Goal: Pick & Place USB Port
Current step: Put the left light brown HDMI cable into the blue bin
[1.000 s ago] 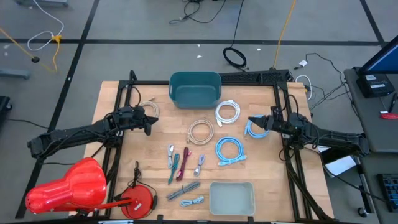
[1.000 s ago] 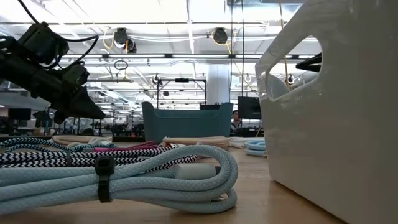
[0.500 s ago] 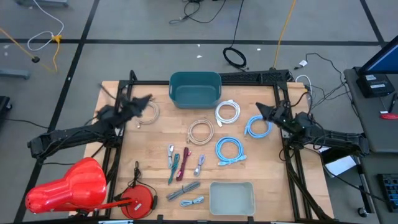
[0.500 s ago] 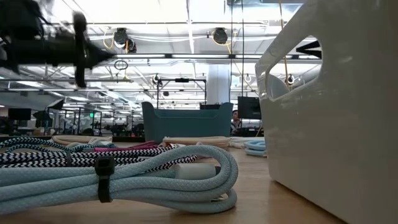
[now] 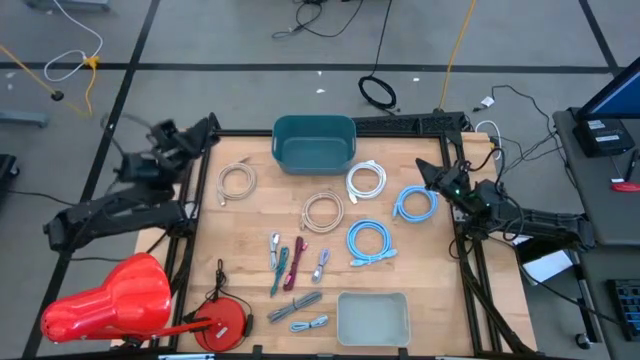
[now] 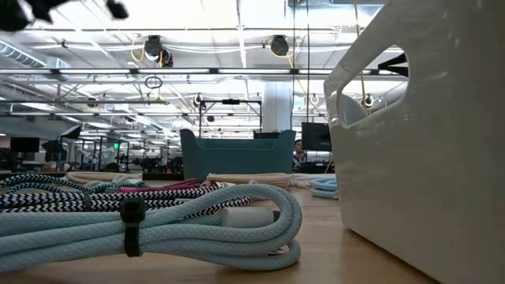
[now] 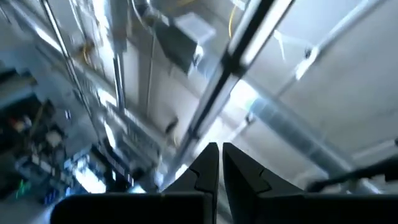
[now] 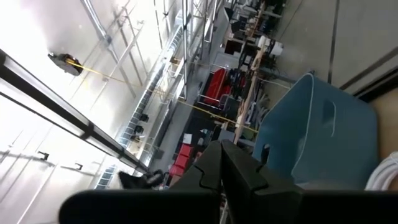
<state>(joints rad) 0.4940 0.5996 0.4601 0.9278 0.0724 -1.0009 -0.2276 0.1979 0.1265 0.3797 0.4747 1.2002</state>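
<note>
Several coiled USB cables lie flat on the wooden table: a cream coil [image 5: 237, 181], a second cream coil [image 5: 322, 210], a white coil [image 5: 366, 181], a light blue coil [image 5: 414, 203] and a blue coil [image 5: 369, 241]. Short bundled cables [image 5: 285, 262] lie nearer the front. My left gripper [image 5: 211, 125] is shut and empty, raised beyond the table's far left corner; in its wrist view the gripper [image 7: 219, 152] points at the ceiling. My right gripper [image 5: 423, 171] is shut and empty, just beyond the light blue coil toward the right edge; its wrist view shows the gripper [image 8: 221, 149] aimed past the teal bin.
A teal bin [image 5: 315, 142] stands at the table's far edge, and a pale bin [image 5: 373, 318] at the near edge fills the right of the low view [image 6: 426, 142]. A red desk lamp sits at the near left corner. Black frame rails [image 5: 190, 190] run along both sides.
My left gripper has risen from beside the left cream coil, swung back toward the table's far left corner and tipped up to point at the ceiling. My right gripper has tipped up off the light blue coil. Both stayed shut, and the coils lie where they were.
</note>
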